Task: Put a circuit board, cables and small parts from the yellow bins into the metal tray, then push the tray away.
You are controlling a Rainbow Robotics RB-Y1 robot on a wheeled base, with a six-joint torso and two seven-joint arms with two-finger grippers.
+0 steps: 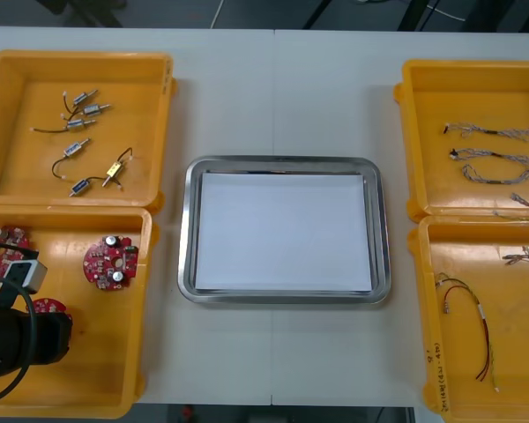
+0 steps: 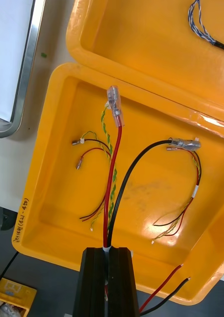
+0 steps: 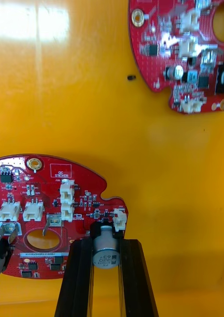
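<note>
Light table (image 1: pixel 273 88) with a white-lined metal tray (image 1: pixel 190 229) between yellow bins (image 1: pixel 18 106). Left gripper (image 3: pixel 105 245) pinches a red circuit board (image 3: pixel 42 198) by its capacitor in the near-left bin (image 3: pixel 141 124). Right gripper (image 2: pixel 107 252), closed tight, holds a red and black cable (image 2: pixel 114 168), seemingly above the near-right bin (image 2: pixel 47 163).

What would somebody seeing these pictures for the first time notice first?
Probably the left tool, down in the near-left yellow bin, closed on the metal cylinder of a round red circuit board. Next comes the right tool by the near-right yellow bin, pinching a red and black cable that reaches out past its fingers. Between the bins sits the metal tray, white inside.
</note>
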